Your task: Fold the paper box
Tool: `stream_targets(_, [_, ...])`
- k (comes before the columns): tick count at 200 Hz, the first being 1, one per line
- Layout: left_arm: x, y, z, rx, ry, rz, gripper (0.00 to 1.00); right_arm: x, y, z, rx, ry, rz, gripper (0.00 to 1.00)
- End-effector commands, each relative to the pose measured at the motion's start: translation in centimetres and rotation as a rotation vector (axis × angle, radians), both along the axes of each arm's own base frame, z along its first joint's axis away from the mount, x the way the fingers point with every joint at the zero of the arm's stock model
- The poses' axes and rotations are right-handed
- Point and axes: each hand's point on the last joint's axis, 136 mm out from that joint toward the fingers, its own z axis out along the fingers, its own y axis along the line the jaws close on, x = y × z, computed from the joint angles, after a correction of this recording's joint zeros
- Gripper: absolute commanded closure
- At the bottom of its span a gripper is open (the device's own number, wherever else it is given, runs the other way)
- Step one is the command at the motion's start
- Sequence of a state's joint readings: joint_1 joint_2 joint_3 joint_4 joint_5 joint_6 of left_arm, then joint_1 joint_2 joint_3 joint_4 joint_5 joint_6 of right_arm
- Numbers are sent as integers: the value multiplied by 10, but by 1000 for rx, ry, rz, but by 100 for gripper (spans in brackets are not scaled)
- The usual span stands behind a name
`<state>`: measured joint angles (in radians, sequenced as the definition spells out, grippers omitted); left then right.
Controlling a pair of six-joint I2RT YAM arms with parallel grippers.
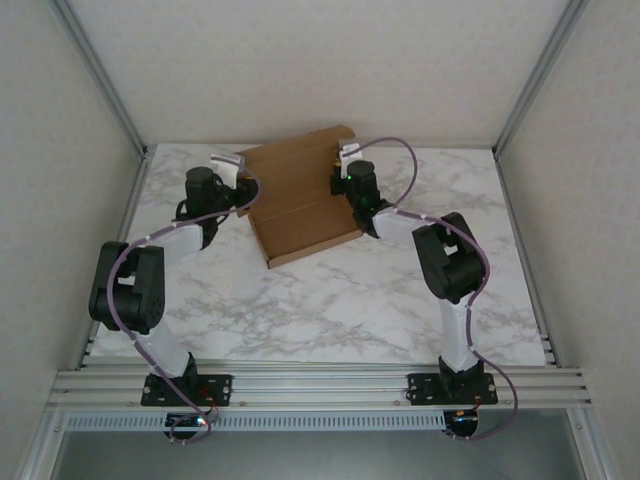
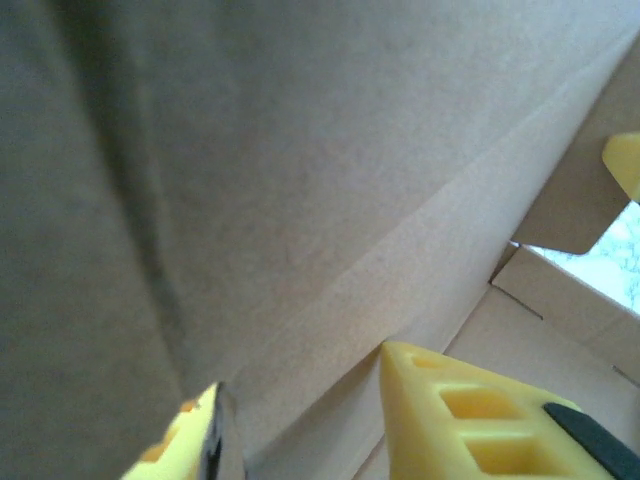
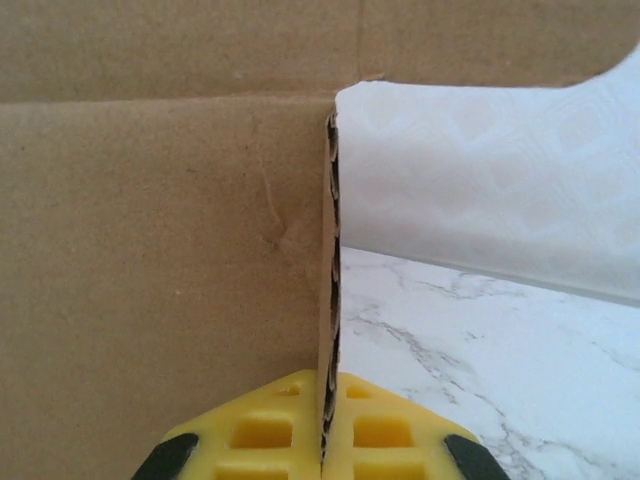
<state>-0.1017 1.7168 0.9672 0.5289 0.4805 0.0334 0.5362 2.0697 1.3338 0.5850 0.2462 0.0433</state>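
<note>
Fingers [image 3: 260,435] of the right gripper [image 3: 327,405] were pinched shut on the raw edge of an upright flap of the paper box [image 1: 300,205]. The corrugated edge ran straight up from between the yellow tips. On the left gripper [image 2: 300,375], the fingers [image 2: 450,410] stood partly apart with a narrow gap, close against a tilted brown panel of the box. The box sat open at the far edge of the marble worktop [image 1: 350,300], about mid-edge, with its long back panel raised and an arm at either end.

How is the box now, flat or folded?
Partly folded: the box has a panel standing up, pinched by the right hand.
</note>
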Motion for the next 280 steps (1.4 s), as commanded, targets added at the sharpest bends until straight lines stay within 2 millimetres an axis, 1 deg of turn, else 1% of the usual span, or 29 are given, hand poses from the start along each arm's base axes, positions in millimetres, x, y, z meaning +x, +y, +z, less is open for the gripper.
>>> stream_targets(1, [-1,-13,16,-94,-31,11,60,-2,-2,23,94,-67,-91,100])
stream_targets(5, [-1,-12,16,-95,-30,13,59,-3,-1,22,85,-67,-92,100])
stream_targets(21, [-4,-11,18,-82,-26,22,55,-5,-12,22,62,-75,-132,100])
stream_targets(50, [-14,-3,20,-28,-25,30,51,-7,-24,21,39,-66,-125,100])
stream_targets(85, [-25,7,20,-30,-31,51,47,-10,-29,16,36,-60,-113,100])
stream_targets(119, [-30,16,18,-49,-37,61,48,-13,-31,15,34,-53,-80,100])
stream_targets(157, [-35,12,9,-63,-27,16,58,-14,-33,19,36,-51,-58,100])
stream_targets(179, [-33,10,5,-73,-21,8,70,-16,-29,18,39,-43,-35,100])
stream_targets(189, [-32,10,7,-84,-30,22,74,-17,-28,16,50,-34,-31,100])
stream_targets(210, [-28,9,9,-90,-43,87,85,-19,-24,15,65,-23,-26,100])
stream_targets(217, [-26,7,9,-86,-45,110,87,-20,-22,16,70,-22,-22,100])
stream_targets(235, [-22,4,11,-96,-55,197,88,-24,-16,17,76,-20,-16,100])
stream_targets(254, [-16,5,9,-136,-56,320,87,-29,-9,20,86,-17,-8,100])
stream_targets(280, [-11,0,9,-191,-84,431,86,-33,-3,25,103,-13,-16,100])
